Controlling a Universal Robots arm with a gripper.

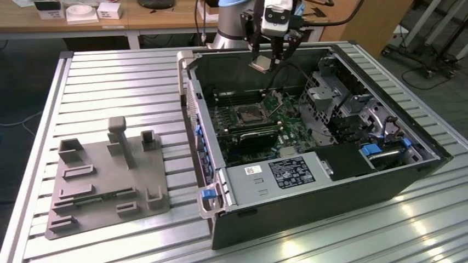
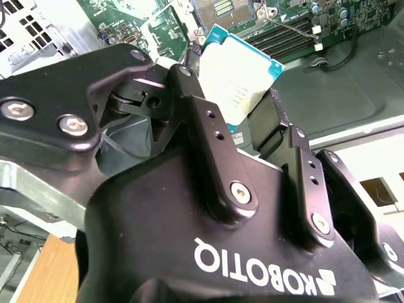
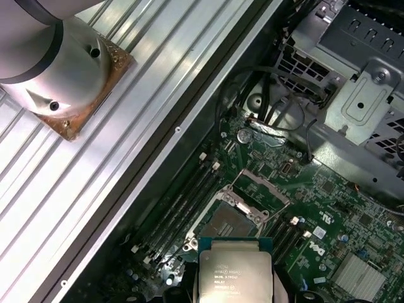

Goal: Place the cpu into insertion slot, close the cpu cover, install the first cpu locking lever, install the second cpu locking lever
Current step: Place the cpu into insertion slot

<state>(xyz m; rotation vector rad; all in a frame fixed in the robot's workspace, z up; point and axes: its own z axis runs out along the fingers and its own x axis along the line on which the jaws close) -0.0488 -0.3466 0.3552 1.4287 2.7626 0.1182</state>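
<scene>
In the exterior view the gripper (image 1: 264, 61) clamps the cpu (image 1: 260, 64) high over the insertion slot (image 1: 249, 115); a tilt could jam it. In the second wrist view, fingers (image 2: 205, 120) pinch only its edges, so it might slip. In the first wrist view the cpu cover (image 3: 262, 189) looks raised. Ribbed metal table (image 3: 158, 95) beneath, wooden desk (image 1: 146, 19) behind.

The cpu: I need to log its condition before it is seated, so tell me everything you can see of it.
The cpu is a small flat square chip with a silver-grey metal top bearing fine print and a thin green rim. The claw grips it by two opposite edges and holds it in the air over the open computer case, above the green motherboard. It touches only the claw and hangs apart from the insertion slot.
</scene>
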